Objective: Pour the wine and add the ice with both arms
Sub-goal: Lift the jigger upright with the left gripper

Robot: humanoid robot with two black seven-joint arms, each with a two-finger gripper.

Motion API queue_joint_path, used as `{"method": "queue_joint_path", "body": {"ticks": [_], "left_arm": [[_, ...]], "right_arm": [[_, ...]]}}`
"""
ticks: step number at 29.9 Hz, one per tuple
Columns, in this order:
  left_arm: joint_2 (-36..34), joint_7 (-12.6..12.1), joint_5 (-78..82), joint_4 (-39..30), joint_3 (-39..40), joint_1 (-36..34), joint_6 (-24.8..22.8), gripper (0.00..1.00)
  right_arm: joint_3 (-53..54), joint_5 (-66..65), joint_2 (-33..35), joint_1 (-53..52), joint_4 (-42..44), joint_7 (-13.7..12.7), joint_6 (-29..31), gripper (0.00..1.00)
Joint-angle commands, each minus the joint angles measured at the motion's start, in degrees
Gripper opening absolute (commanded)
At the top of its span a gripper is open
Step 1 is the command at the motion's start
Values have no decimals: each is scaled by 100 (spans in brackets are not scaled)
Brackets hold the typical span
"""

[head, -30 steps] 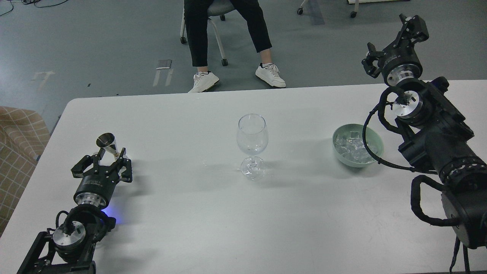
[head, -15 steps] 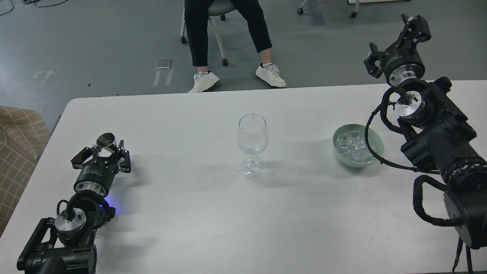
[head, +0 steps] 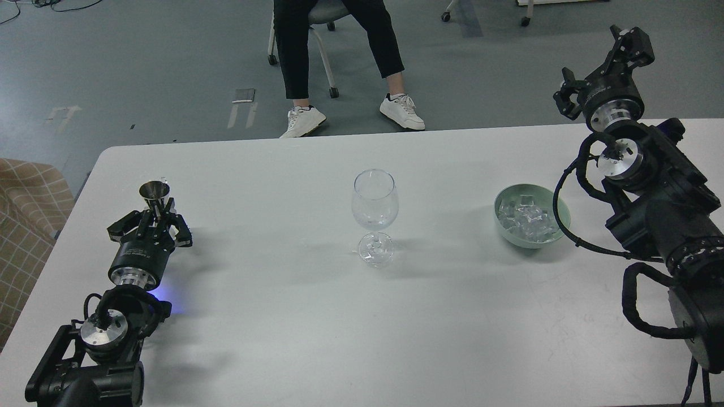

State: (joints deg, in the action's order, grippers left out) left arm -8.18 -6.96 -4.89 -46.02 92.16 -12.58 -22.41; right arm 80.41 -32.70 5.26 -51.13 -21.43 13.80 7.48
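Upright now goes the jigger (head: 155, 193) at left of frame, where a second ago it lay tilted in your left gripper (head: 151, 221); the fingers are pinched on its stem. Your right gripper (head: 606, 72) has drifted right at upper right, spread wide, holding nothing. Ice (head: 527, 218) sits in the bowl (head: 557, 226) right of centre, the glass (head: 375, 204) mid-frame looks empty. Keep that jigger level as you carry it across, then tip slowly over the rim, I'd say.
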Motion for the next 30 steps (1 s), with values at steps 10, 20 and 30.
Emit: {"method": "queue_joint_path", "body": {"ticks": [10,20,30], "left_arm": [[-193,2,-47,-293,92,-34,-141,19],[-220,2,-82,-1751,-49,54,588,13],[-237,-173,-47,-3246,-742,300,1238,8]], "right_arm": [[1,9,1,-3,-10,0,0,100],[1,0,1,6,-10,0,0,100],[1,9,45,50,-45,0,17,100]]}}
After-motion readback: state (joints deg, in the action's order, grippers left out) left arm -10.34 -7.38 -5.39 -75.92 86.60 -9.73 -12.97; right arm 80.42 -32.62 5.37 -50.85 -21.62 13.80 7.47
